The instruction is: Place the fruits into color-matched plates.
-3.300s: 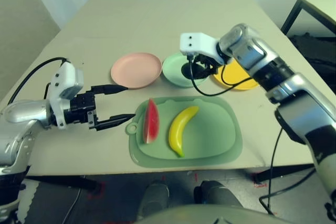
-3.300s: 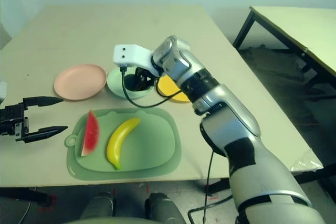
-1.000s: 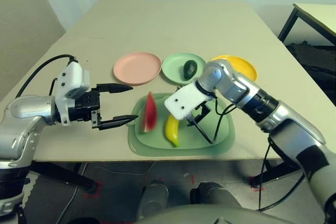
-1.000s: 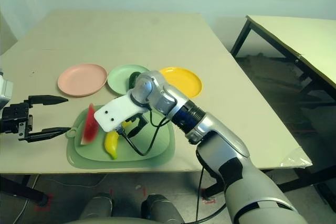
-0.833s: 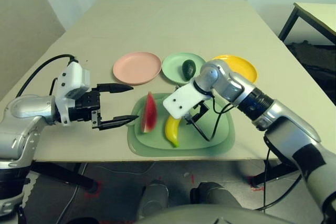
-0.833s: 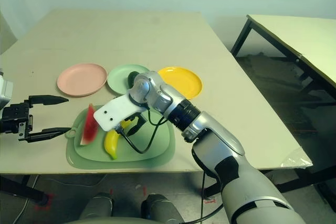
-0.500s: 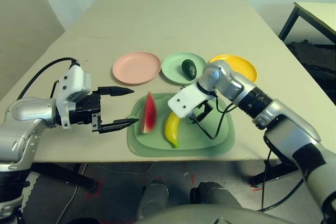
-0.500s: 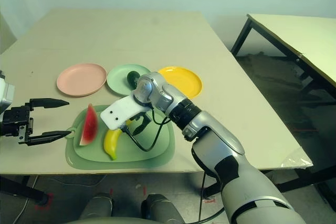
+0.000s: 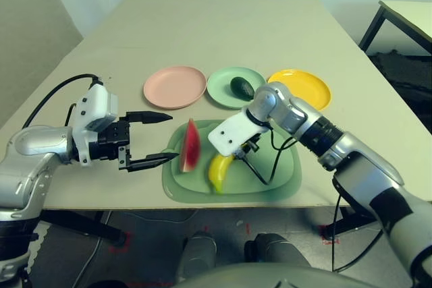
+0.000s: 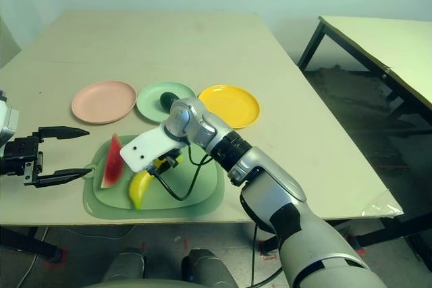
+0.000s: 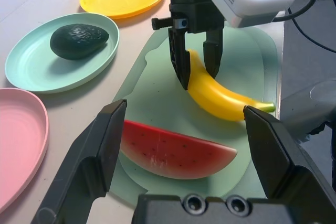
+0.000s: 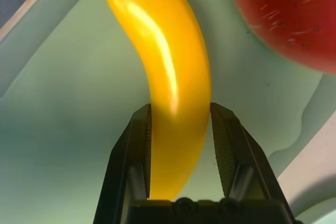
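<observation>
1. Since the yellow curved toy banana belongs in the round yellow plastic plate, the right gripper has its fingers clamped on the banana's end, on the pale green mat.
2. Left gripper hangs with fingers wide beside the red toy watermelon wedge, probably ready for it.
3. Mint green plate holds the dark green avocado; pink plate and yellow one are empty.

3 fruits, 3 plates, 1 mat
</observation>
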`<action>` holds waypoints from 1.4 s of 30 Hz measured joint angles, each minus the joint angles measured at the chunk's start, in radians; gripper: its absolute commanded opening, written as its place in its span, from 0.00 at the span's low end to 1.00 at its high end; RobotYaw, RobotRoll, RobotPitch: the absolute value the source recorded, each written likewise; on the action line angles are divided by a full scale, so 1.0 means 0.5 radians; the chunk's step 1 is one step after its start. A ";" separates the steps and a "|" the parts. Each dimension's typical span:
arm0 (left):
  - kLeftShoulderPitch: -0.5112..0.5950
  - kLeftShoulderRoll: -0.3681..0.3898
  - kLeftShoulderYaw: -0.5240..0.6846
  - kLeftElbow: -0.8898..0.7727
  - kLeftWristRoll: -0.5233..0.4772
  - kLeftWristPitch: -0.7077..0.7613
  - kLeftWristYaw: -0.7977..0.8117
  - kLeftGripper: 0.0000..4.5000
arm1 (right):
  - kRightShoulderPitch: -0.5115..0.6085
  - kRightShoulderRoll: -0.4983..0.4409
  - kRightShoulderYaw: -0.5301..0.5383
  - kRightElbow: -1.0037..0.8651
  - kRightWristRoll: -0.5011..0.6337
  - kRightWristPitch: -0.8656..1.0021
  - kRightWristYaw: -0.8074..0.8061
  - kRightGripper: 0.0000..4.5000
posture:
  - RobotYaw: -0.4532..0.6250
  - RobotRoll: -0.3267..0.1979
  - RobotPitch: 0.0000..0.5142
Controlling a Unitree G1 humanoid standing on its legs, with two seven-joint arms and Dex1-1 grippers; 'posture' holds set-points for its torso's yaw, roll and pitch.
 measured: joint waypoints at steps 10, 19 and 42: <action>-0.033 -0.043 0.000 0.007 0.000 0.023 0.088 1.00 | -0.111 -0.358 -0.189 0.041 0.004 0.145 -0.014 0.37 | 0.51 0.62 0.14; -0.085 -0.081 -0.011 0.020 0.012 0.106 0.230 1.00 | -0.494 -0.407 -0.292 0.650 -0.124 0.189 -0.290 0.37 | 0.51 0.62 0.14; -0.085 -0.102 -0.012 0.011 0.003 0.213 0.324 1.00 | -0.809 -0.266 -0.278 1.704 -0.629 0.226 -0.964 0.37 | 0.52 0.62 0.17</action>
